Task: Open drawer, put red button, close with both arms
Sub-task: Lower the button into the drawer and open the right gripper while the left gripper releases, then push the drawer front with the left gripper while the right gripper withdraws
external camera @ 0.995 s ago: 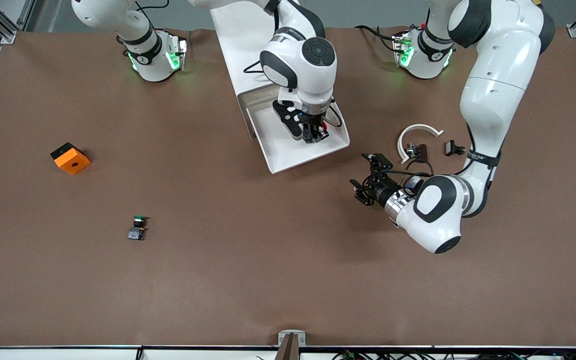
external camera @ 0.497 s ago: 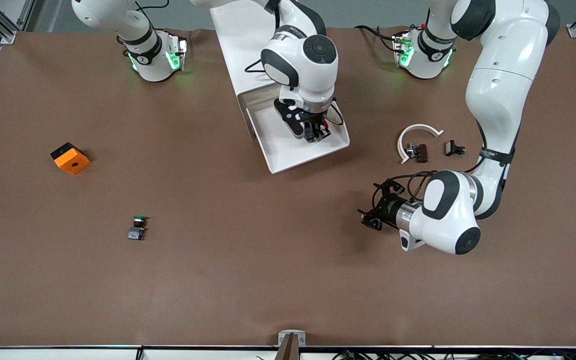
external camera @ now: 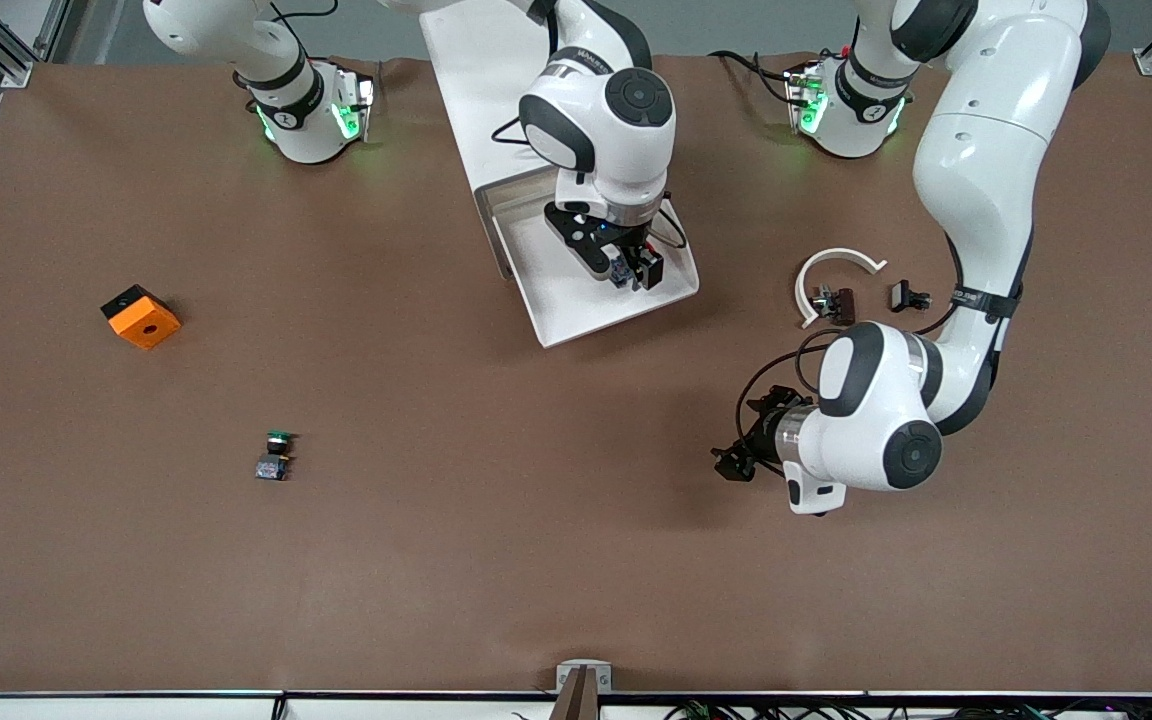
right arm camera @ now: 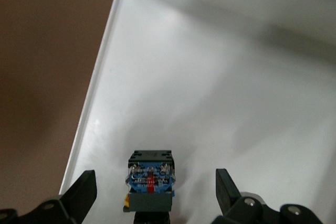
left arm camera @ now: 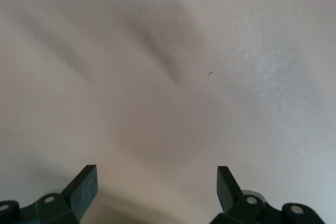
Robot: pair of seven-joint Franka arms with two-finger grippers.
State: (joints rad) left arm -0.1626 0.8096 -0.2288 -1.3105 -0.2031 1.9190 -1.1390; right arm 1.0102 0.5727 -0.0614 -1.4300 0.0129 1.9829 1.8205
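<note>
White drawer [external camera: 561,300] pulled open, red button [right arm camera: 150,179] resting inside it.

I see my right gripper [external camera: 636,268] over the drawer, fingers spread wide and apart from the button lying between them. My left gripper [external camera: 736,462] hangs low over bare brown table [external camera: 436,560], nearer the front camera than the drawer, jaws apart, holding nothing.

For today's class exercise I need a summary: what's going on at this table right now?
The right gripper hangs open over the open drawer, with the red button lying in the drawer between its fingers, not gripped. The left gripper waits open over bare table. A green button lies untouched toward the right arm's end.
</note>
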